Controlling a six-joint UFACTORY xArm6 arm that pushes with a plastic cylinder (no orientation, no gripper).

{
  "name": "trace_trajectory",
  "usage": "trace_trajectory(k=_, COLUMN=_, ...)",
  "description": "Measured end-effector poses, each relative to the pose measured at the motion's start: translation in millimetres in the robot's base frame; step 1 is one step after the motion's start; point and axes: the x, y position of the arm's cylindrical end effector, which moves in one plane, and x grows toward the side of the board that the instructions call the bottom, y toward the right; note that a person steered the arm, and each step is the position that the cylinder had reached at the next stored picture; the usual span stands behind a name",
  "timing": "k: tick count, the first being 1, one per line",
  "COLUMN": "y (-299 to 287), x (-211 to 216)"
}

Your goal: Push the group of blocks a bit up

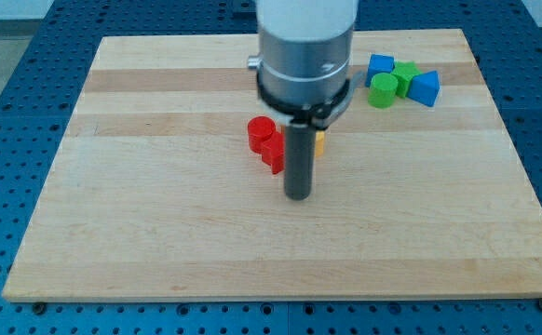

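My tip (pixel 297 195) rests on the wooden board (pixel 159 233) near its middle. Just up and left of it sit a red cylinder (pixel 261 131) and a red block (pixel 273 152), touching each other. A yellow block (pixel 319 142) peeks out right of the rod, mostly hidden behind it. At the view's top right a group sits together: a blue block (pixel 380 65), a green block (pixel 405 73), a green cylinder (pixel 384 90) and a blue triangular block (pixel 425 88).
The arm's large grey and black body (pixel 305 56) hangs over the board's upper middle and hides what lies behind it. A blue perforated table (pixel 10 112) surrounds the board.
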Motion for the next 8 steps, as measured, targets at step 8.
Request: trace_trajectory(k=8, y=-25.5, x=-37.0)
